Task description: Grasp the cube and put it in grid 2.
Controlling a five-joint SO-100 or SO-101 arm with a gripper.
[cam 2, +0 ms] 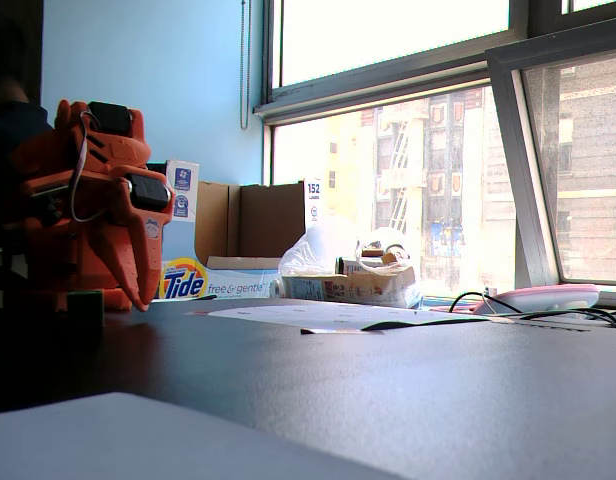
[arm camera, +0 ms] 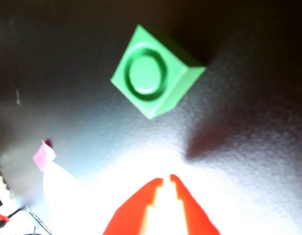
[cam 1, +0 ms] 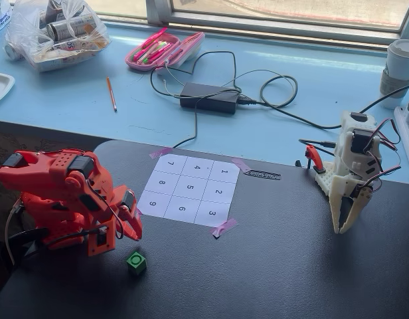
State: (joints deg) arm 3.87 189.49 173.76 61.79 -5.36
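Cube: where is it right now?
In a fixed view the cube sits on the dark table, bottom left, just below the orange gripper, off the numbered sheet.

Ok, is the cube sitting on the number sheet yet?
No, in a fixed view the cube rests on the bare dark table, apart from the numbered sheet and just beyond the orange claw.

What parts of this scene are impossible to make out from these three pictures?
- grid 2: readable only in a fixed view; in the low fixed view the sheet lies edge-on, digits unreadable.
- cube: in that low view, a dark shape in shadow, colour lost; clear in the wrist view.
- gripper: only the tips show, washed out by glare; the bottom edge cuts off the rest.
- sheet corner in the wrist view: overexposed, nothing printed visible.
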